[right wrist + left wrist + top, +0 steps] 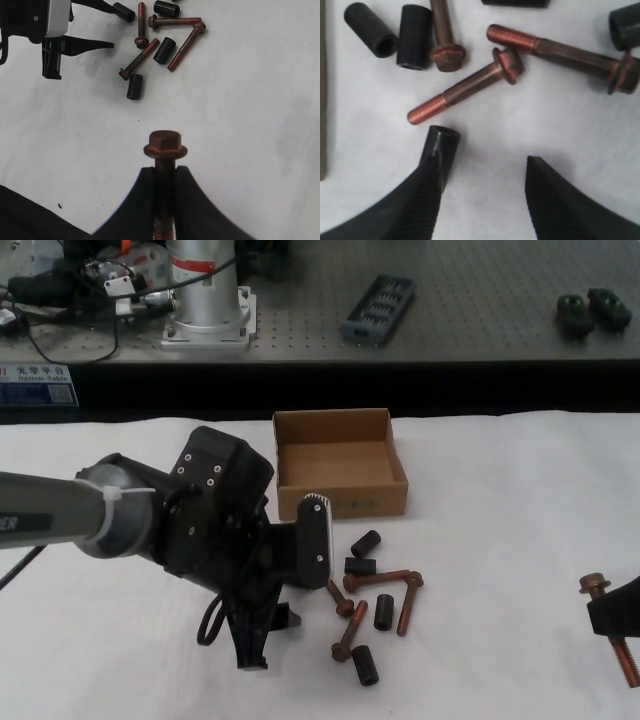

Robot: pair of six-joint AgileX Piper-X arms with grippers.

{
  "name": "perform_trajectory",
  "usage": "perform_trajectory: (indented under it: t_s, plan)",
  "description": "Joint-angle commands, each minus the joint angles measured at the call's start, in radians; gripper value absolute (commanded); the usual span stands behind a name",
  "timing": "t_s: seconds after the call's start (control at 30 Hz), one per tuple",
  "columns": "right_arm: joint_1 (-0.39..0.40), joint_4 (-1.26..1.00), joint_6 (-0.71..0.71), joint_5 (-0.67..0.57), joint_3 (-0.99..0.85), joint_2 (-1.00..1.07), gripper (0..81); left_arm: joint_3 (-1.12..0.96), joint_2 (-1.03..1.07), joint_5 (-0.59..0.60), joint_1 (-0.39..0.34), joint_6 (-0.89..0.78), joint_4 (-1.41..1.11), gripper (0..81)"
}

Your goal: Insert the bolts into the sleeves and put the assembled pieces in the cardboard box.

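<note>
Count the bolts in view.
5. Four bolts lie loose on the cloth near the cardboard box; the fifth bolt is shut in the right pincer. The left arm could hide more.

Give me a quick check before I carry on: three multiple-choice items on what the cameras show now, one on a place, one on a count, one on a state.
1. Relative to the cardboard box, where do the loose bolts and sleeves lie?
A) inside it
B) on the white cloth, on its near side
C) behind it

2. How many bolts lie loose on the cloth?
A) four
B) two
C) seven

3. What state is the right hand in?
A) open and empty
B) shut on a sleeve
C) shut on a bolt

Answers:
1 B: the box is empty, and the pile sits on the cloth before its front wall.
2 A: the right wrist view shows four among the sleeves.
3 C: the fingers clamp the shank, with the hex head sticking out past the fingertips.
</note>
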Motion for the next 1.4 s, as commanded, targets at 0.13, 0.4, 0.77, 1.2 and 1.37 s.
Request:
perform_trajectory:
  t_s: [0.13,0.4,0.77,1.2,1.37]
  plan:
    - [0.001,-0.010,-0.014,-0.007,-0.002,-0.005,2.8,-0.023,0.006,-0.014,-0.003,0.003,-0.018,38.1]
    - [0.001,-0.010,-0.014,-0.007,-0.002,-0.005,2.8,-0.025,0.023,-0.014,-0.001,0.031,-0.048,38.1]
    - [0.001,-0.010,-0.014,-0.007,-0.002,-0.005,2.8,-0.043,0.082,-0.067,0.022,0.058,-0.071,38.1]
    - [0.001,-0.010,-0.016,-0.007,-0.002,-0.006,2.8,-0.043,0.085,-0.078,0.070,0.063,-0.055,19.2]
    - [0.001,-0.010,-0.016,-0.007,-0.002,-0.006,2.8,-0.043,0.085,-0.010,0.070,0.063,-0.022,18.5]
